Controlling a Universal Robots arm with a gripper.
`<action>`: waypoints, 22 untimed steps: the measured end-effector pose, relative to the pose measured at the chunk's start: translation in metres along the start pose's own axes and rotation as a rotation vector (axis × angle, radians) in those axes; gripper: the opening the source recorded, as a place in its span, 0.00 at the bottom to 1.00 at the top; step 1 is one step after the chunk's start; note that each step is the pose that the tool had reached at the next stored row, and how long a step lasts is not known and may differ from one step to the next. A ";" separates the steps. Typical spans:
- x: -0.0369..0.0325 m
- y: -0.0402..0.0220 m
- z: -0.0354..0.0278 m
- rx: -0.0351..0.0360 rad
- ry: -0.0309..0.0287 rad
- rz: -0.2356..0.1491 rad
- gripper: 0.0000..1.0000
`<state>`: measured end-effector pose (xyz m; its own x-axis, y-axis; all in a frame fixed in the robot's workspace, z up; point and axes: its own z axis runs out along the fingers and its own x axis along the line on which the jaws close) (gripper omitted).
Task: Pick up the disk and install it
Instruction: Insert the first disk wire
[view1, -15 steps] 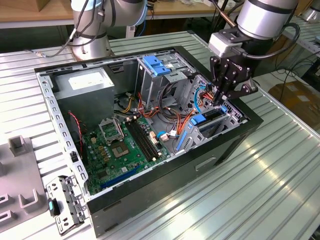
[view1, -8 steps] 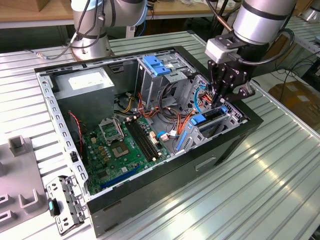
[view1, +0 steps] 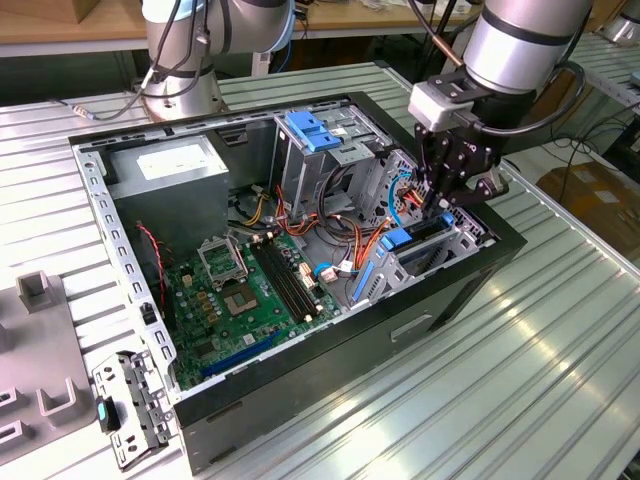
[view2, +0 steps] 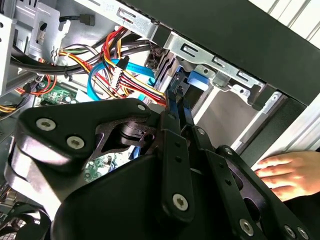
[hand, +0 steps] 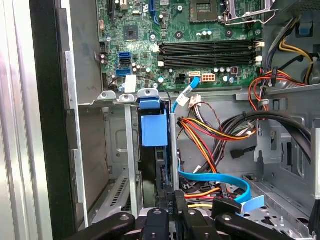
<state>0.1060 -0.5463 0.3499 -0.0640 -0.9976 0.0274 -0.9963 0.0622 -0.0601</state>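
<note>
Black linkage of the end effector (view2: 182, 107) fills the near part of the second wrist view, fingers drawn close together and clamped edge-on on a thin blue-edged plate, the disk (view2: 176, 102). Same grip in the first wrist view: end effector (hand: 167, 200) with the disk (hand: 163, 172) standing upright in the narrow bay slot, blue bracket tab (hand: 153, 125) at its far end.

- Exterior view: end effector (view1: 440, 195) hangs over the drive bay at the corner of the open computer case (view1: 330, 370) toward the exterior view's right. Disk (view1: 420, 238) sits on edge inside that bay, blue bracket visible, mostly sunk between the metal bay walls.
- Whether the disk is fully seated: can't tell.
- Cable bundle (hand: 210, 135) (red, yellow, orange, black) runs just beside the bay; flat blue data cable (hand: 220, 180) loops near the end effector.
- Motherboard (view1: 250, 290) lies flat on the case floor, empty CPU socket and RAM slots exposed.
- Grey power supply box (view1: 165, 170) with white sticker sits in the far corner toward the exterior view's left.
- Tall metal cage with blue handle (view1: 315, 135) stands at the far side of the case, well apart from the disk.
- Person's hand (view2: 287, 172) rests outside the case wall on the ribbed metal surface (view1: 540, 340), near the end effector in the second wrist view.
- Loose metal bracket (view1: 130, 405) lies on the surface outside the case, near its front corner toward the exterior view's left.
</note>
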 end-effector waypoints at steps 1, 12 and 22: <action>0.0000 0.0000 0.0000 0.0000 0.0001 0.000 0.17; 0.0005 0.0002 0.0035 0.0000 0.0001 0.000 0.17; 0.0020 0.0008 0.0055 0.0000 -0.0002 0.000 0.17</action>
<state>0.1054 -0.5485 0.3444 -0.0640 -0.9976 0.0272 -0.9962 0.0623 -0.0601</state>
